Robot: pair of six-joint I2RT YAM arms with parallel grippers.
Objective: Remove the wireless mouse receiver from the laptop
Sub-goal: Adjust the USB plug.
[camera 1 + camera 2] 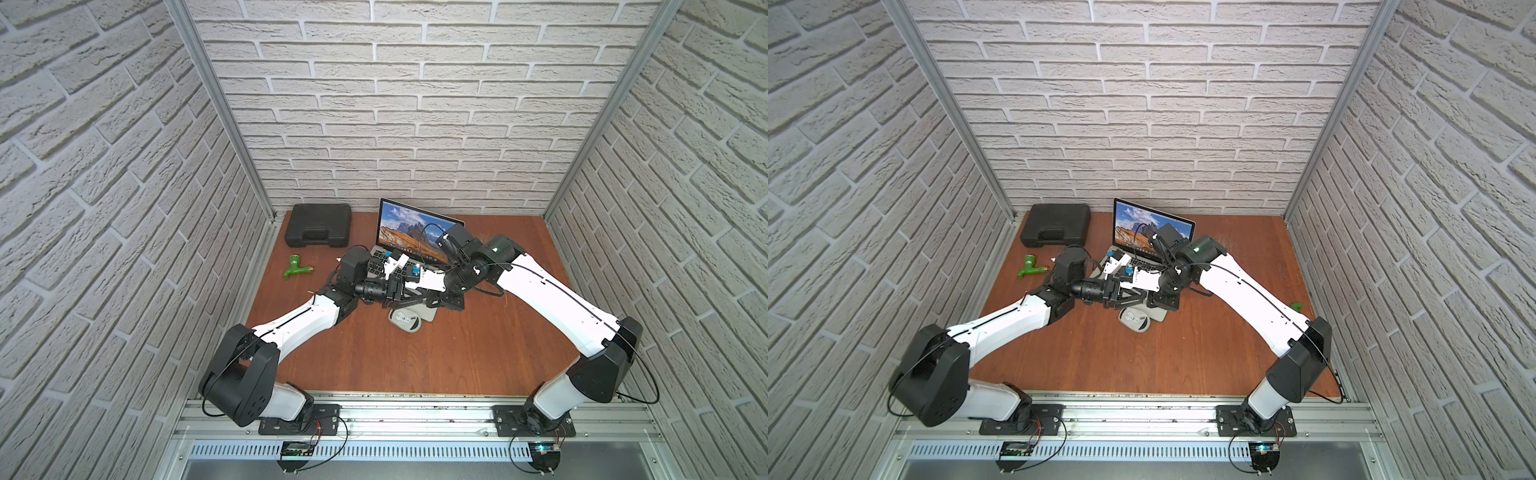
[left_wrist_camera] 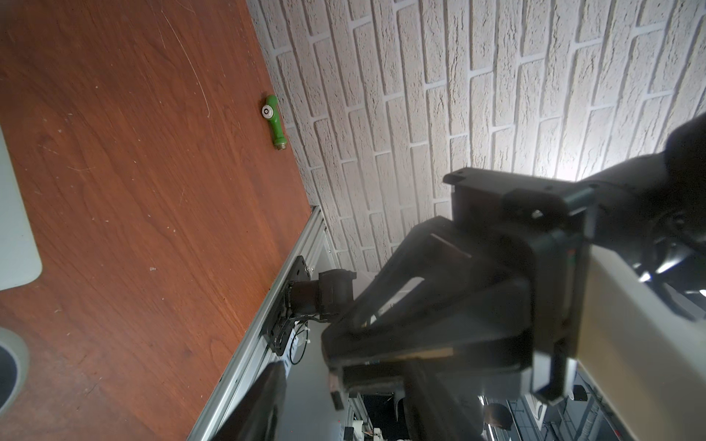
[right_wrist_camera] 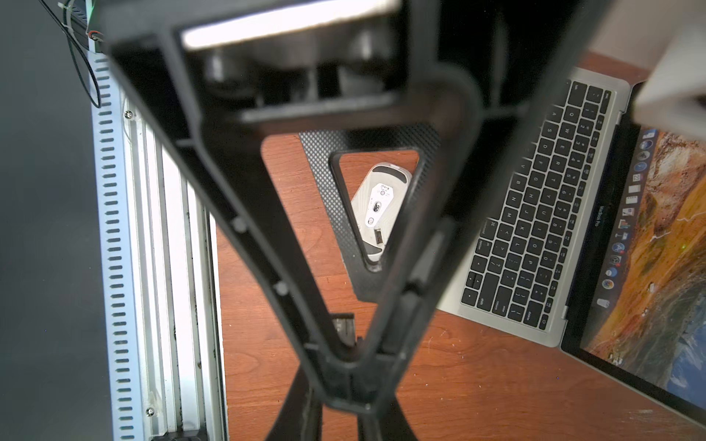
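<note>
the two arms meet over the front edge of the laptop (image 1: 415, 232), at the centre of both top views. the right gripper (image 2: 335, 376) is pinched narrow, and in the lower middle of the left wrist view a tiny stub juts from its tips. we take this for the wireless mouse receiver (image 2: 336, 395), so it looks to be out of the laptop and held clear above the table (image 1: 415, 374). the left gripper (image 1: 422, 297) faces it tip to tip. at the bottom of the right wrist view its two fingers (image 3: 284, 408) stand apart on either side of the right tips, and we see nothing gripped between them.

we judge the step in hand to be a pass from right to left. to do it well we line the left jaws square to the part of the stub that shows, and close on that alone, not on the right fingers. the right pinch should let go only once the left one is firm, since so small a plug can twist out or drop. we work high over the laptop's front edge, close to the upturned mouse (image 3: 378, 206) at the centre of the right wrist view, so a slip is hard to find
</note>
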